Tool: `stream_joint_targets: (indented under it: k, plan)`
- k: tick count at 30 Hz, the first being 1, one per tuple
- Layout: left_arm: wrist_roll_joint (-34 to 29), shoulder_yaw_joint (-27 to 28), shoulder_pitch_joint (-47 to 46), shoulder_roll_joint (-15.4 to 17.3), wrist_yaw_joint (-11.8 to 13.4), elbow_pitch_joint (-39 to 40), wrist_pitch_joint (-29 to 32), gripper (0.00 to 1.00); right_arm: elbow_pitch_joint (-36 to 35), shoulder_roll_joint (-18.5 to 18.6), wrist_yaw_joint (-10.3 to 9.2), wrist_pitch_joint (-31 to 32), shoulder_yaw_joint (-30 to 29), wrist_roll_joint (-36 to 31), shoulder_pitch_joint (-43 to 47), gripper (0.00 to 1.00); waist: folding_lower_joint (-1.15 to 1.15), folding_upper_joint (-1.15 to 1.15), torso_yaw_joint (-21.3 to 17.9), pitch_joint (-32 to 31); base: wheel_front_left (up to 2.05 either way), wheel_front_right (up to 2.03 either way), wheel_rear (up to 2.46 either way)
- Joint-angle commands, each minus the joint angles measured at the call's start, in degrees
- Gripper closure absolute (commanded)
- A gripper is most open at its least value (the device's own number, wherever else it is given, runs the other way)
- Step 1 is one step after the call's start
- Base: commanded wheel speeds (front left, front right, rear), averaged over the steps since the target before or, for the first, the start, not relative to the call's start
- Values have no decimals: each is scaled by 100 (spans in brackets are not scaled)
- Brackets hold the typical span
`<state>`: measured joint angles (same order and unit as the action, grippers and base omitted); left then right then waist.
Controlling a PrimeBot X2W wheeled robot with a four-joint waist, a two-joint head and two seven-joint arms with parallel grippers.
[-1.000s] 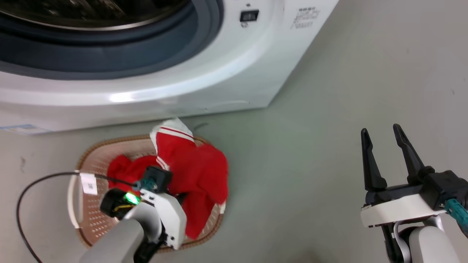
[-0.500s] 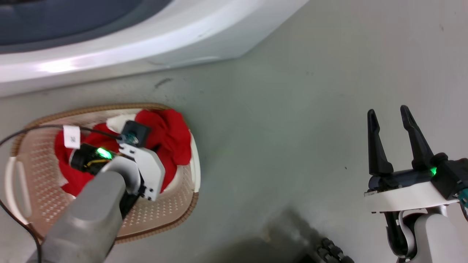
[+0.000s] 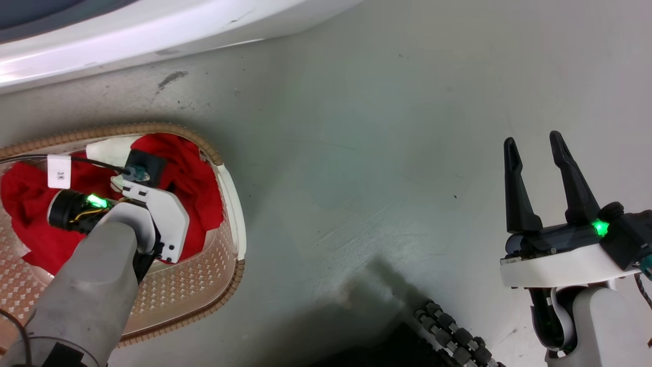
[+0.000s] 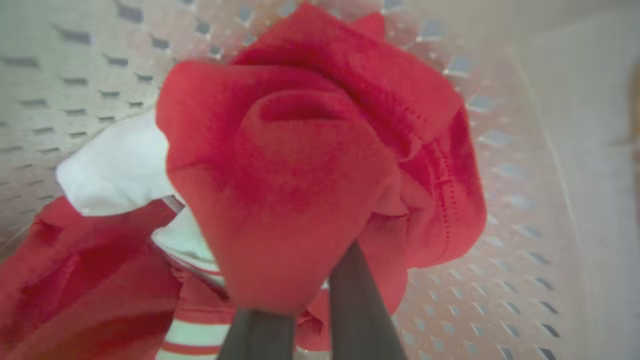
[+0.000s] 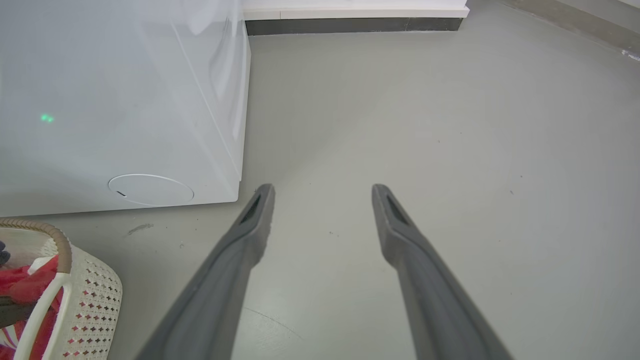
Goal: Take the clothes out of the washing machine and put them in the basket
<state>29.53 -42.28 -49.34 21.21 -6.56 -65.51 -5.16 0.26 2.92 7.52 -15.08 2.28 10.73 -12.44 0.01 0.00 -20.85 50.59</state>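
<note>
The left end effector is down inside the low cream perforated plastic basket, clamped on the bright red soft clothes lying there. The right end effector is spread apart and empty. Risk: fabric draped over the fingers may snag on withdrawal and lift out.

Smooth grey floor, evenly lit, carried a dark scuff mark and fine scratches, white skirting over a dark strip bounded its far edge.
</note>
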Motion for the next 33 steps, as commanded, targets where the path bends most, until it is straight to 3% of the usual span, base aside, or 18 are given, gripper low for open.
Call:
stream_joint_targets:
  k: [1, 2, 3, 10, 15, 20, 28, 33]
  plan:
    - [0, -23, -85, -5, -20, -80, -25, 100, -15, -7, -6, -13, 11, 20, -47, 0, -1, 0, -15, 17, 0, 0, 0]
    - [-33, -66, -110, -20, -28, -125, -76, 29, -4, -7, -6, -13, 14, 11, -49, 0, -1, 0, -12, 11, 0, 0, 0]
    - [-54, -98, -124, -42, -36, -172, -118, 0, 14, -7, -6, -13, 6, -2, -57, 0, -1, 0, 0, -5, 0, 0, 0]
    - [-13, -198, -112, -305, -65, -343, -538, 0, 97, -6, -6, -13, -66, -186, -99, 0, -1, 0, 237, -362, 0, 0, 0]
    - [52, -282, 90, -614, -75, -245, -849, 0, 236, -4, -6, -13, -194, -452, -51, 0, -1, 0, 589, -1000, 0, 0, 0]
    - [49, -337, 264, -726, -85, 28, -984, 0, 318, 0, -6, -13, -440, -574, -27, 0, -1, 0, 934, -1698, 0, 0, 0]
    - [-7, 83, 721, -488, 21, 1188, -1001, 0, 416, 0, -6, -13, -741, -841, 134, 0, -1, 0, 1408, -2551, 0, 0, 0]
    - [-143, 629, 1268, -246, 330, 2248, -1002, 0, 451, 1, -6, -13, -881, -958, 323, 0, -1, 0, 1694, -3070, 0, 0, 0]
